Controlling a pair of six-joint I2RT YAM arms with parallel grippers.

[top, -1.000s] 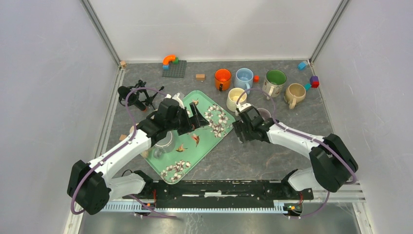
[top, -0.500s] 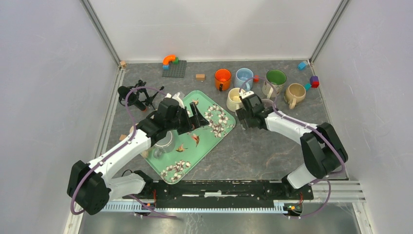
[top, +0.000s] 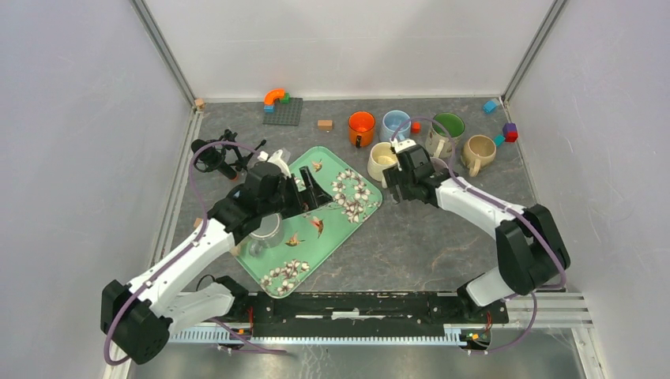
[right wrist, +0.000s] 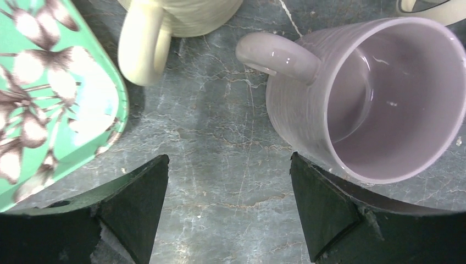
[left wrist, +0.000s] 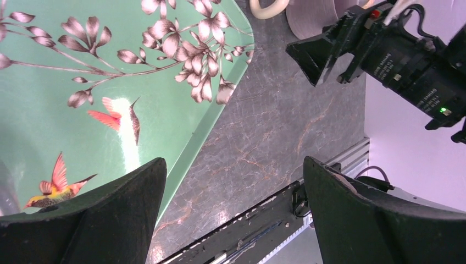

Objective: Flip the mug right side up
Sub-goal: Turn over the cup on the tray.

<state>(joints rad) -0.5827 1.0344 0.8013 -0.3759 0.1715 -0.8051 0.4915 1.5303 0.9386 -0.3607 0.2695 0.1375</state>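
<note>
Right arm [top: 474,207] advanced; lilac mug [right wrist: 379,93] stands upright just outside its jaws.

A green flowered tray [top: 316,241] lies left of centre, a clear glass [top: 266,234] at its near-left end. Along the far side stand an orange mug [top: 361,126], blue mug [top: 396,125], green-lined mug [top: 447,130] and beige mug [top: 479,151]; a cream mug [top: 382,160] sits nearer, just right of the tray.
</note>
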